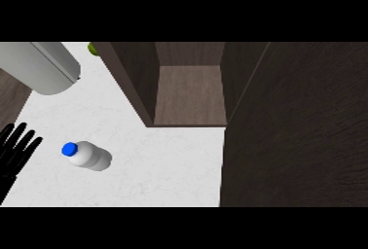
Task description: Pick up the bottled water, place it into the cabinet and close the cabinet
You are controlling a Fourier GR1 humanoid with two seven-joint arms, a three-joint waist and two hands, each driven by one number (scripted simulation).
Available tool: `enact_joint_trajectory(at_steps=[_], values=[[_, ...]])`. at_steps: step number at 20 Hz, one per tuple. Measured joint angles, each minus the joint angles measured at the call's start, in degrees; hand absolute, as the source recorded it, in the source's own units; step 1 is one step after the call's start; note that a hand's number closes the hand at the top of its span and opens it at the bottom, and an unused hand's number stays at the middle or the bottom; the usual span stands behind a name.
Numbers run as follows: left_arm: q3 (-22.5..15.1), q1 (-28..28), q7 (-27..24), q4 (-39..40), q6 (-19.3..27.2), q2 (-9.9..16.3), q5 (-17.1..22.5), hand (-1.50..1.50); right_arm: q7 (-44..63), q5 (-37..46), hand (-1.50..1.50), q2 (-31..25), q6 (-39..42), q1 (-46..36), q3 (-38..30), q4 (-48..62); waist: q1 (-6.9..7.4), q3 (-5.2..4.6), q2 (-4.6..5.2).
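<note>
— While we looked steeply down at the counter (158,160), what lay nearest us?

— Our left hand (16,146), at nine o'clock by the edge, resting with its black fingers straight, spread apart and holding nothing. We judged it idle, not reaching. Our right hand did not show at all.

— And the bottled water?

— Just beside that hand, toward the middle at about eight o'clock: the bottled water (88,155) stood on the white, faintly marbled top, untouched. We saw its smooth pale rounded body from above, blue cap (69,149) uppermost, so it seemed upright and ready for a grasp round its side.

— Farther off?

— At twelve o'clock the cabinet (188,92) stood open, its dark wood-grain walls framing a bare brown shelf, presumably left open to receive the bottle. Its door (295,131), a broad dark grained panel, swung out toward three o'clock. At eleven o'clock lay a smooth grey cylinder (43,65); a green thing (93,47) peeked behind the cabinet, too hidden to name.
</note>
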Motion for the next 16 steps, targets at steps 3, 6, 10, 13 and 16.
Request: enact_joint_trajectory(at_steps=[3,6,10,13,16], values=[[0.69,-1.83,-3.50,5.68,-2.25,1.16,-2.77,-1.50,-0.21,0.42,-1.50,0.33,0.10,1.21,0.87,-0.65,-0.10,-0.01,0.01],[0.57,-3.42,-6.42,11.15,-3.90,1.97,-5.76,-1.50,-0.53,0.86,-1.50,0.44,0.25,1.79,1.38,-0.88,-0.09,-0.01,0.02],[-0.22,-6.98,-10.58,18.18,-3.83,2.20,-10.14,-1.50,0.43,0.23,-1.50,0.35,-0.13,1.40,1.25,-1.97,-0.12,-0.01,0.04],[-0.53,-8.77,-13.22,23.89,-4.33,2.68,-12.25,-1.50,-0.23,-0.36,-1.50,-0.01,0.65,1.89,0.65,-1.68,-0.16,-0.02,0.03],[-0.47,-11.11,-15.94,29.96,-4.46,3.34,-13.81,-1.50,-0.21,-1.75,-1.50,-0.62,1.44,2.60,-0.37,-1.99,-0.19,-0.01,0.04]])
